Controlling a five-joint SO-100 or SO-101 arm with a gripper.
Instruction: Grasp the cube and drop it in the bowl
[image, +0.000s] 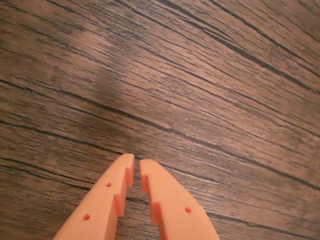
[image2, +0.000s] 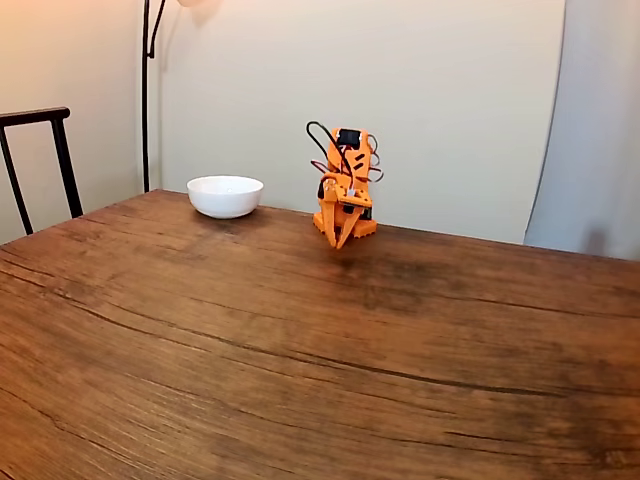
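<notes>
Orange gripper is hanging over bare table, fingers nearly closed and gripping nothing; with no cube sighted, any descent now risks closing on air.

One white bowl, one orange arm with one gripper, one wooden table, one chair
</notes>
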